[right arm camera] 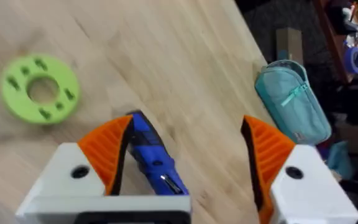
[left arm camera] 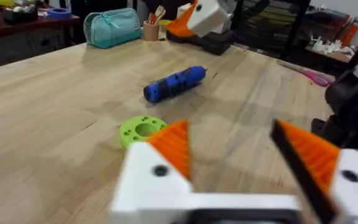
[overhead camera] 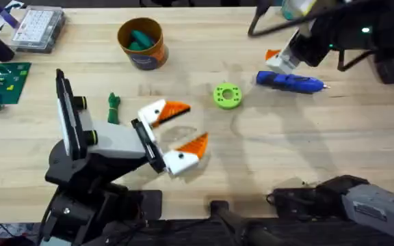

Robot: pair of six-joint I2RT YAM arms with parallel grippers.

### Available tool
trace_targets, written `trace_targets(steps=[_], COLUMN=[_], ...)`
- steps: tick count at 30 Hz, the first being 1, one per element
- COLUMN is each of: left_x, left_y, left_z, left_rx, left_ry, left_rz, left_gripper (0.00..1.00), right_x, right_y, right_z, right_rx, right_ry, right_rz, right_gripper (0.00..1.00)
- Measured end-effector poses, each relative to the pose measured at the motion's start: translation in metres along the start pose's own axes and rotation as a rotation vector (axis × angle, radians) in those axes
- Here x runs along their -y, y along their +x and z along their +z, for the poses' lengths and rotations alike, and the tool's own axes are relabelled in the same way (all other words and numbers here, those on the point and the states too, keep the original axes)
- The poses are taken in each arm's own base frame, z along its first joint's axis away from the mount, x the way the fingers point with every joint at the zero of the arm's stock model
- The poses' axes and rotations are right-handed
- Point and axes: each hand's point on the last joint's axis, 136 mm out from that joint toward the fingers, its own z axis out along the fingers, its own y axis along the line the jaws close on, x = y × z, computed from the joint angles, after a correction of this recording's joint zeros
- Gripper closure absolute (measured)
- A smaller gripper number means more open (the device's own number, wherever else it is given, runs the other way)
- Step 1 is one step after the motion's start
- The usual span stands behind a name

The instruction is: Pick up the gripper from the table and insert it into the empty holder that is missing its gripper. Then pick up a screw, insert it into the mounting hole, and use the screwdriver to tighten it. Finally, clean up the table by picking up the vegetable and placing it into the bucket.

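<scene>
Left claw (overhead camera: 193, 124): spread wide and empty; it hovers low over the table (overhead camera: 306, 137), between the vegetable and the ring.
Right claw (right arm camera: 188, 130): released, gripping nothing; it is poised over the screwdriver's handle, which lies close by one pad.
Fingers (left arm camera: 173, 146): both seats on the left claw carry a white-and-orange one; I judge the insertion done, though I cannot tell which was fitted.
Screw: each finger shows a dark spot at its mounting hole; I cannot tell screw from bare hole.
Screwdriver (overhead camera: 289, 81): flat on the table at the far right, tip pointing right; not yet lifted; I judge tightening is the step in hand.
Vegetable (overhead camera: 113, 108): on the table beside the left arm, well apart from the bucket; clean-up is left.
Bucket (overhead camera: 148, 58): upright at the far middle; something teal-green already sits inside.
Ring (overhead camera: 226, 96): lime-green, flat, near the screwdriver's handle end; not part of the job.
Surface: pale wood planks; a clear box (overhead camera: 38, 27) and a green board (overhead camera: 2, 80) sit at the far left.
Room: a teal pouch (left arm camera: 110, 26) and cluttered dark shelving stand beyond the table's edge.
</scene>
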Motion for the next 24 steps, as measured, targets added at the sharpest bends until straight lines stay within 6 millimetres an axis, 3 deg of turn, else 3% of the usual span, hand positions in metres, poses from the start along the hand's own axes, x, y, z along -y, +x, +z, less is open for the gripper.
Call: trace_targets(steps=[1,3,9,15,24], left_x=[0.0,0.0,-0.007,-0.042,-0.059], left_y=[0.0,0.0,-0.013,-0.009,-0.083], left_z=[0.0,0.0,-0.001,-0.014,-0.064], left_rx=[0.0,-0.001,0.049,-0.035,-0.186], left_ry=[0.0,0.0,-0.044,-0.279,-0.616], left_rz=[-0.002,-0.005,0.02,-0.103,-0.186], left_gripper=[0.112,0.021,0.015,0.015,0.016], right_x=[0.0,0.0,0.007,0.01,-0.01], right_y=[-0.004,-0.012,-0.024,-0.024,-0.001], right_z=[-0.006,-0.018,-0.056,-0.076,-0.073], right_rx=[0.023,0.064,0.175,0.22,0.109], right_ry=[0.005,0.011,0.038,0.044,-0.015], right_rz=[0.048,0.147,0.419,0.575,0.684], right_gripper=[0.006,0.007,0.006,0.006,0.006])
